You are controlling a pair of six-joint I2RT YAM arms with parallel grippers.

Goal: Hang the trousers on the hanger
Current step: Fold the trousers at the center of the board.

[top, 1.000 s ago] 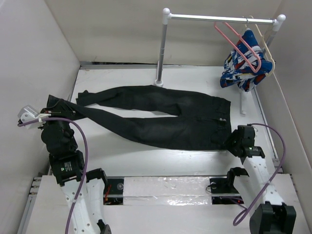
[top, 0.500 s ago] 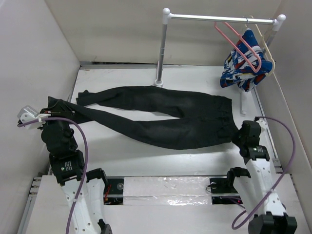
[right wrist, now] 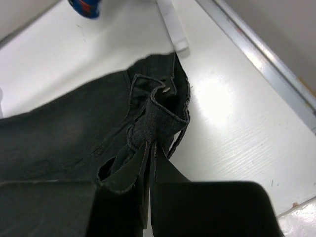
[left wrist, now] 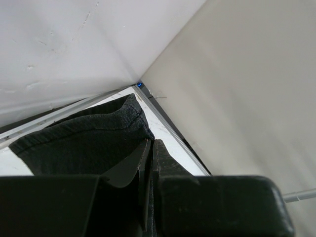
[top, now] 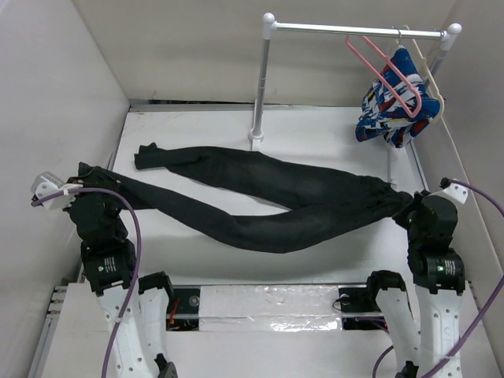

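Note:
The black trousers [top: 268,201] lie stretched across the table, waistband at the right, legs running left. My right gripper [top: 408,209] is shut on the bunched waistband [right wrist: 158,116]. My left gripper [top: 85,177] is shut on one leg's hem [left wrist: 94,136] near the left wall. The other leg ends at the back left [top: 146,155]. The pink hanger [top: 386,72] hangs on the rail [top: 354,30] at the back right, apart from both grippers.
A blue, white and red garment [top: 390,110] on a cream hanger [top: 431,79] hangs beside the pink one. The rail's post [top: 260,79] stands at the back centre. White walls close the left, back and right sides.
My right gripper has pulled the waistband to the right, toward the right wall. The trousers have stretched out longer and narrower. My left gripper has stayed on the hem.

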